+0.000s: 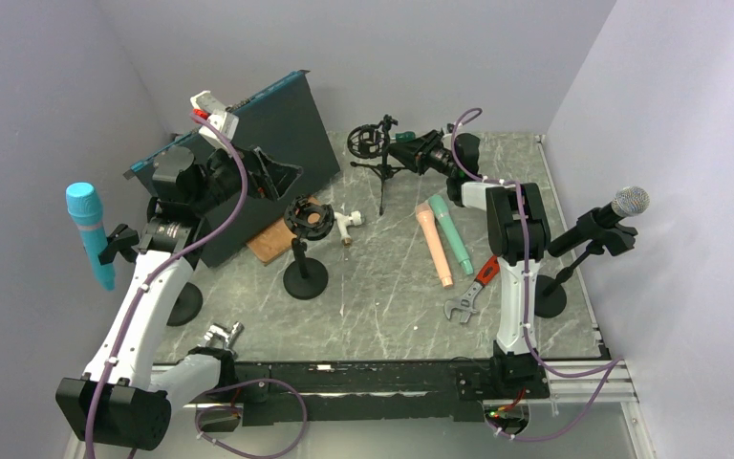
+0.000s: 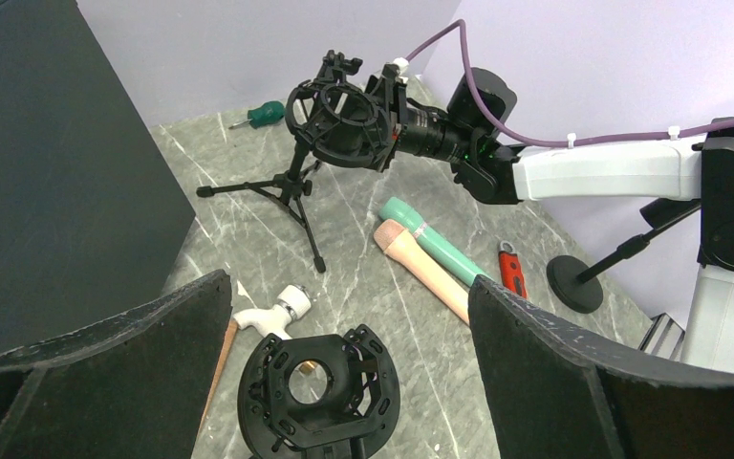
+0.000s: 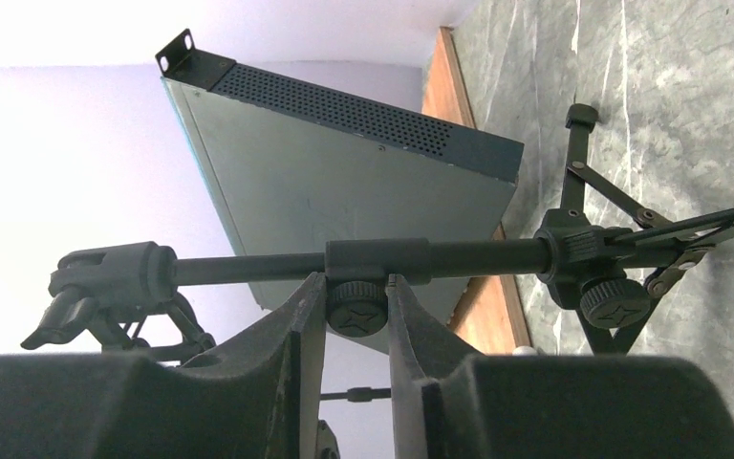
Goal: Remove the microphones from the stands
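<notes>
- Grey marbled tabletop [image 1: 382, 316] between lavender walls is carrying four stands. The right gripper [image 3: 356, 287] is clamping shut on the tripod stand [image 1: 382, 177], its fingers pinching the pole's collar at the height knob [image 3: 356, 311].
- No microphone is sitting in that tripod's shock mount [image 1: 368, 142], as far as I can tell. The ones resting in clips are the blue microphone [image 1: 89, 229] at the far left and the mesh-headed microphone [image 1: 628, 203] at the far right, so this grip is risking effort on a stand with nothing to remove.
- Any lift or pull from here is threatening to tip the light tripod, dragging its legs toward the green-handled screwdriver [image 2: 268, 114] or knocking it into the leaning rack unit [image 1: 277, 143].
- Pinching at the knob is inviting a slip or a loosened collar, which could let the mount drop.
- The left gripper [image 2: 349, 287] is hanging wide open, holding nothing, over the round-base stand's mount [image 2: 317, 387]. Descending is risking a knock that topples it toward the pink microphone [image 1: 436, 247] and green microphone [image 1: 451, 234] lying loose nearby.
</notes>
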Motion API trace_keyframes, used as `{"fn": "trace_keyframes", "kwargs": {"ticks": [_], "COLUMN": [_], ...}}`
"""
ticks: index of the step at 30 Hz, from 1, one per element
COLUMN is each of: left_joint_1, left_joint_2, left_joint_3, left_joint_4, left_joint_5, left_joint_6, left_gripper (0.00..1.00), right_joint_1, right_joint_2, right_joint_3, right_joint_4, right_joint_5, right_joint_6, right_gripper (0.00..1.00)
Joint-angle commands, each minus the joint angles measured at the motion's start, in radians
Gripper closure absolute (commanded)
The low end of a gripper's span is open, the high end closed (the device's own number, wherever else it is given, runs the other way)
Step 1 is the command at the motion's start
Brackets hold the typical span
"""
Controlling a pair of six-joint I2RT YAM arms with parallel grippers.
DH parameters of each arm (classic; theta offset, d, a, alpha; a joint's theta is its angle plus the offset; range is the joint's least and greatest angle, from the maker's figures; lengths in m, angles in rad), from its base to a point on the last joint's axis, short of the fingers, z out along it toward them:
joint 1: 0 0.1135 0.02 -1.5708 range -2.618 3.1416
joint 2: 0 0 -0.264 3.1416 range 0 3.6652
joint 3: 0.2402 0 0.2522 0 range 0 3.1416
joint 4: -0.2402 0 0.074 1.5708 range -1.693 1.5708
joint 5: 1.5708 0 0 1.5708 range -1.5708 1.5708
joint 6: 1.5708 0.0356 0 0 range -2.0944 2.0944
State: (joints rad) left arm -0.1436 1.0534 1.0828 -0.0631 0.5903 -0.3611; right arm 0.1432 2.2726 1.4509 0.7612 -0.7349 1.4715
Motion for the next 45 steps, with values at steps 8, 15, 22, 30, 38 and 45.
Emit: {"fn": "trace_keyframes", "kwargs": {"ticks": [8, 15, 22, 30, 38, 45], "left_joint_1": [0.001, 0.002, 0.002, 0.002, 0.002, 0.002], "left_joint_2": [-0.011, -0.003, 0.008, 0.016, 0.016, 0.013], "left_joint_3": [-0.006, -0.007, -0.007, -0.007, -0.008, -0.008], "left_joint_4": [0.083, 0.086, 0.086, 0.088, 0.088, 0.091], "left_joint_5": [0.032, 0.034, 0.033, 0.039, 0.038, 0.042], "left_joint_6": [-0.012, -0.015, -0.015, -0.019, -0.018, -0.022], "left_gripper": [0.04, 0.04, 0.04, 0.04, 0.04, 0.04], "right_joint_1": [0.015, 0.035, 0.097, 0.134, 0.057, 0.038], "right_joint_2": [-0.056, -0.148, -0.213, -0.253, -0.130, -0.077], "right_joint_3": [-0.052, -0.139, -0.139, -0.125, -0.023, -0.010], "right_joint_4": [0.069, 0.020, -0.060, -0.163, -0.219, -0.155], "right_joint_5": [0.044, 0.164, 0.245, 0.309, 0.193, 0.053], "right_joint_6": [-0.267, -0.638, -0.943, -1.049, -0.631, -0.344], "right_gripper": [1.00, 1.00, 1.00, 1.00, 0.95, 0.58]}}
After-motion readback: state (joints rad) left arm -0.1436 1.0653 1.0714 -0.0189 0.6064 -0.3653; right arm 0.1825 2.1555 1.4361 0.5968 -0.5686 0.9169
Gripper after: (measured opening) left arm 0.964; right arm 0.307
